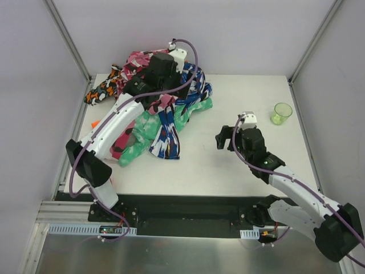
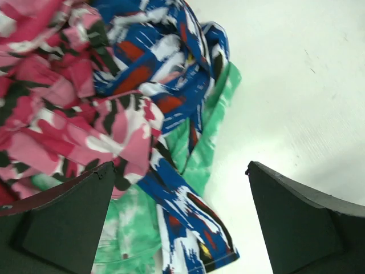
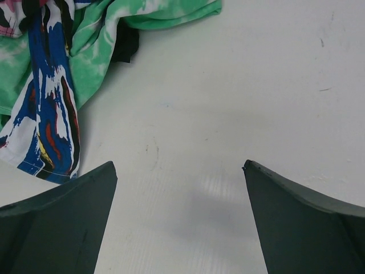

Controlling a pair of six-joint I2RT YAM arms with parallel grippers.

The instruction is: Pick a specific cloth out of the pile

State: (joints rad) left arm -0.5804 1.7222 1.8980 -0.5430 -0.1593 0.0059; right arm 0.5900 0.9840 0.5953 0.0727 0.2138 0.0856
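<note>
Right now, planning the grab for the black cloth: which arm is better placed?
Probably right. The black cloth peeks from under the mint-green cloth ahead of the open right gripper; the open left gripper hovers over the pile, no plain black showing there.

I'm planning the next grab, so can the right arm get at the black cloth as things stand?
Probably yes, but only a corner. The black cloth peeks out beneath the mint-green cloth, and bare table lies between it and the open right tool. The rest is hidden.

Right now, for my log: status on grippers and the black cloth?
Left gripper open over pile. Right gripper open over table. Black cloth buried, edge showing under mint-green cloth.
</note>
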